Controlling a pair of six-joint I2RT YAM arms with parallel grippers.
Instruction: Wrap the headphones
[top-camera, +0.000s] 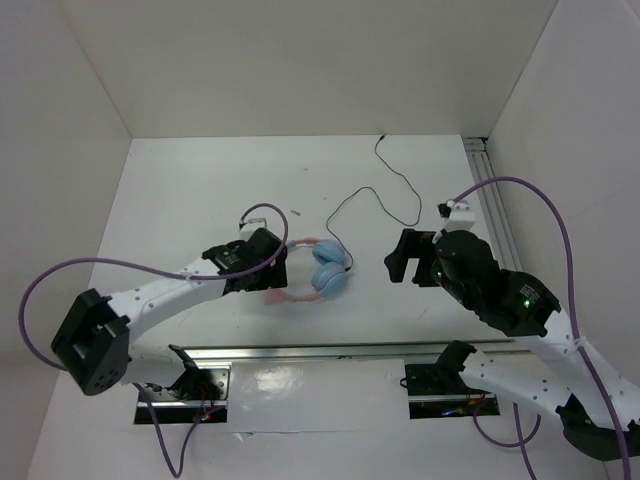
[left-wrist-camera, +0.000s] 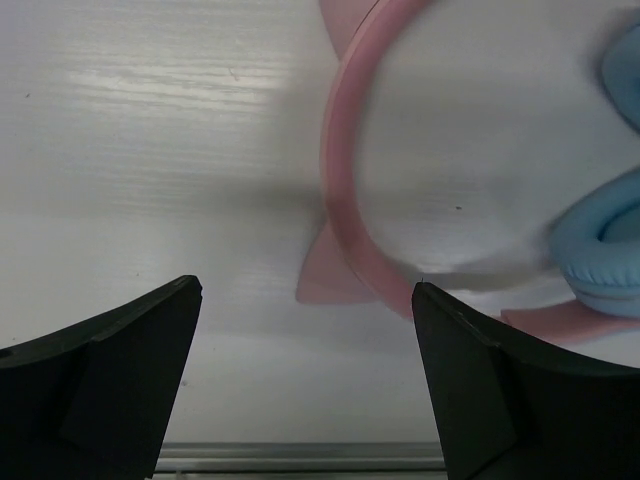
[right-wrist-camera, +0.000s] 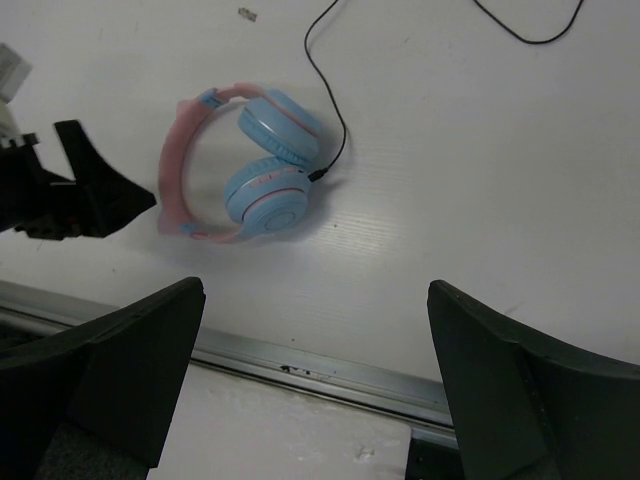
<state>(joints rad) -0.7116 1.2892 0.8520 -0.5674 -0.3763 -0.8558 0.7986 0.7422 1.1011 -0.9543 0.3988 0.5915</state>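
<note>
The headphones (top-camera: 315, 270) lie flat on the white table (top-camera: 190, 190), near its middle and a little before the metal rail (top-camera: 330, 352) at the near edge. The pink headband (top-camera: 289, 270) points to the left arm. The two light blue ear cups (top-camera: 331, 270) lie close together on the side of the right arm. The thin black cable (top-camera: 385, 195) leaves one ear cup and runs in loose curves over the table toward the back wall.

The left gripper (top-camera: 278, 262) is low over the table, just beside the headband. Its jaws are open and hold nothing. In the left wrist view the curve of the headband (left-wrist-camera: 340, 180) and one cat ear (left-wrist-camera: 325, 275) are seen between the two black fingers (left-wrist-camera: 100, 390). I cannot tell if a finger touches the band.

The right gripper (top-camera: 393, 258) is apart from the headphones, on the side of the ear cups. Its jaws are also wide open and empty, and its camera sees the whole headphones (right-wrist-camera: 245, 165).
</note>
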